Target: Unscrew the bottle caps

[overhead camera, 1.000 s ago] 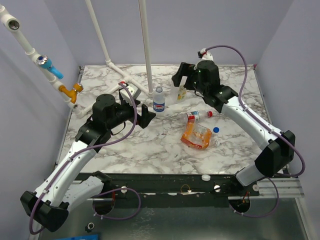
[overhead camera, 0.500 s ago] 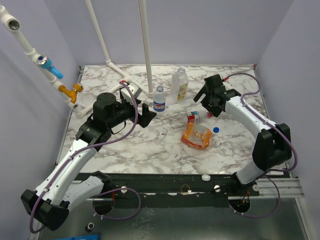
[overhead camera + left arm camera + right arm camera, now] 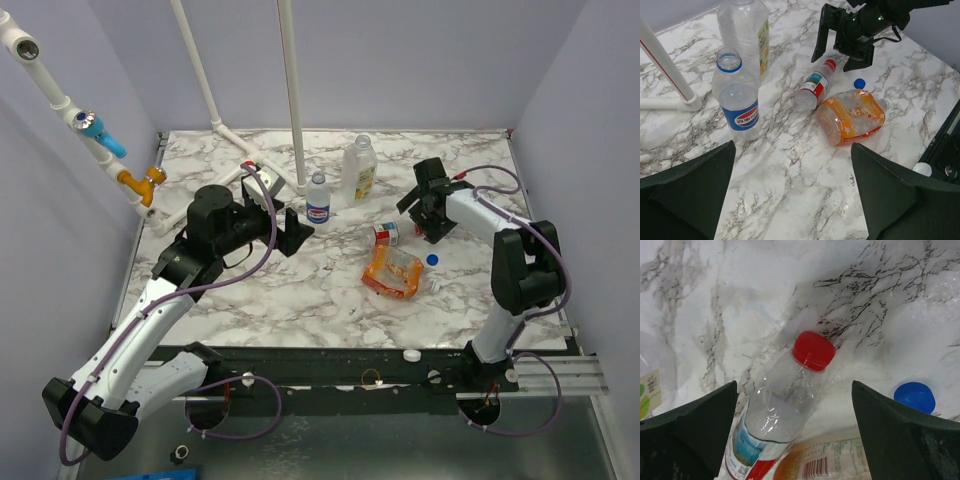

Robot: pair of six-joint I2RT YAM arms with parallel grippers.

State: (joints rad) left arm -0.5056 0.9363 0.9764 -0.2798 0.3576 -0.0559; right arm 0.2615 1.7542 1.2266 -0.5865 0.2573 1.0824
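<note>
Over the last second the right tool (image 3: pixel 423 217) has left the tall bottle (image 3: pixel 360 172) at the far side of the desk (image 3: pixel 250 300). That bottle now stands in full view. The tool has swung nearer and hangs, jaws spread, over the red cap (image 3: pixel 813 350) of the small bottle (image 3: pixel 386 233) lying on its side. The right arm (image 3: pixel 520 265) has moved its elbow forward over the desk.

Bottles (image 3: pixel 737 100): four. Red cap (image 3: pixel 813 350): one. Blue cap (image 3: pixel 914 397): one.
</note>
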